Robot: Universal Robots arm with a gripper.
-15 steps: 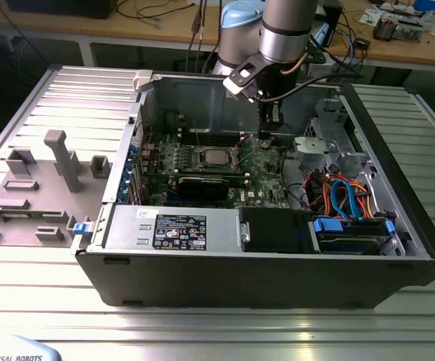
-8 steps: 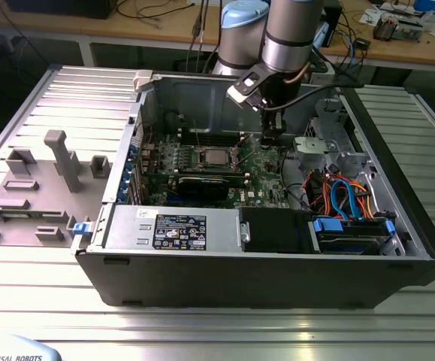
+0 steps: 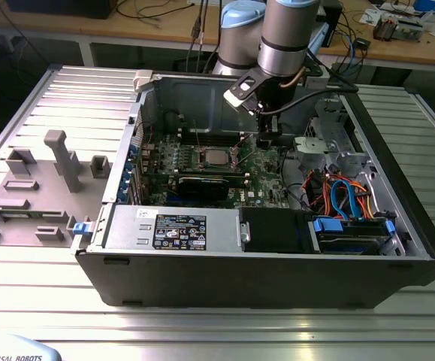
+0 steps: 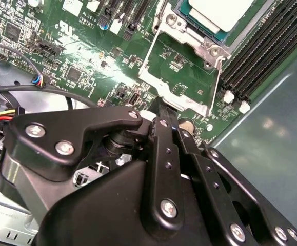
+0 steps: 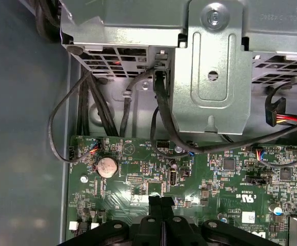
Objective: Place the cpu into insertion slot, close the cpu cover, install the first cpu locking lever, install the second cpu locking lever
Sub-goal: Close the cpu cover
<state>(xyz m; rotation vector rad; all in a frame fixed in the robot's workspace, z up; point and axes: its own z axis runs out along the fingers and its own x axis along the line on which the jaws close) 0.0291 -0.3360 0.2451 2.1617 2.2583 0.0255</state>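
Beyond the fingers (image 4: 164, 128), the cpu (image 4: 217, 13) lies apart.

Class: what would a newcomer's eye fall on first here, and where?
The grey robot arm reaching down into the open computer case, its black end effector low over the green motherboard. Then the silvery cpu seated mid-board, to the exterior view's left of the end effector.
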